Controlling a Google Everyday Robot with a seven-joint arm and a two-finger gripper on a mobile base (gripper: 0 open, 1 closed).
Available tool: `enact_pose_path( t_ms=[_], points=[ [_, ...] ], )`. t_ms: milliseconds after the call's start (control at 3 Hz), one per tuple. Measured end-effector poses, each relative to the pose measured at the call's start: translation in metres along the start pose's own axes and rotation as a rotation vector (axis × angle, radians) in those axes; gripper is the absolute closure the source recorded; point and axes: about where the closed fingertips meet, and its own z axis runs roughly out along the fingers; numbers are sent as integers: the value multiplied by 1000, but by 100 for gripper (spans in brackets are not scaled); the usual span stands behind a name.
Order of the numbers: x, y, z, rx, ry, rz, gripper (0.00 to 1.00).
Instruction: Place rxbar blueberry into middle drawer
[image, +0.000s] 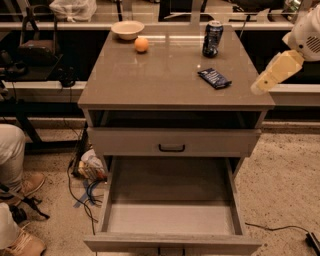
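1. A bowl (127, 29) and an orange (141, 44) sat at 11 o'clock on the cabinet top (165, 80). Neither had a part in the job.
2. At 6 o'clock from the top, below the closed upper drawer (172, 141), the middle drawer (172, 243) stood pulled fully out with a bare floor. The opening step looked done and nothing had been placed inside.
3. A can (212, 38) stood upright at 1 o'clock on the top, near the bar but apart from it.
4. The bar (214, 78) lay flat at 4 o'clock on the top, close to the right edge and untouched.
5. The gripper (270, 80) hung at 3 o'clock from the bar, just off the right edge of the top and angled down toward it. It had no hold of the bar, and whether it was open or closed could not be told.
6. By this view the task was at an early stage: reaching the bar, grasping it, carrying it to the drawer and releasing it were all left to do.
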Motion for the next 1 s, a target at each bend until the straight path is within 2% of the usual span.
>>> enact_pose_path(
  t_ms=[333,667,1000],
  points=[
    [-6,-45,34,24,-51,154,0],
    [-19,-70,75,1,-83,249,0],
    [-43,-85,150,-10,-109,330,0]
  ],
)
